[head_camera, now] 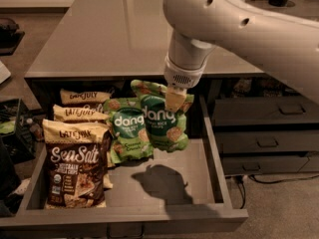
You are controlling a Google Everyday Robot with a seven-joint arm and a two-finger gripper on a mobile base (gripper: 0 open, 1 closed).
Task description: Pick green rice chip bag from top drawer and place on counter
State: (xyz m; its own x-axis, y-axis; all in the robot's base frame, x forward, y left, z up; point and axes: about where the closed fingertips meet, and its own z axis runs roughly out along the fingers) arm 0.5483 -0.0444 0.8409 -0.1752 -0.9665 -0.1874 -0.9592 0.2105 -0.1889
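One down-pointing arm (234, 26), tool (175, 99) on green rice chip bag (163, 128) over drawer (205, 169)

My gripper (175, 99), pale matt plastic under my smooth white arm shell (239, 24), pinches the top of the crinkly, shiny green rice chip bag (164, 126) above the top drawer (199, 178), whose grey floor looks matt. The counter (124, 34) is glossy and reflective. The Late July bags (75, 168) look duller.

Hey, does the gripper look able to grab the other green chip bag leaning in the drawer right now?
Probably not as things stand. The gripper is shut on a green bag hanging above the drawer, so its jaws are full; that bag also partly covers the other green bag.
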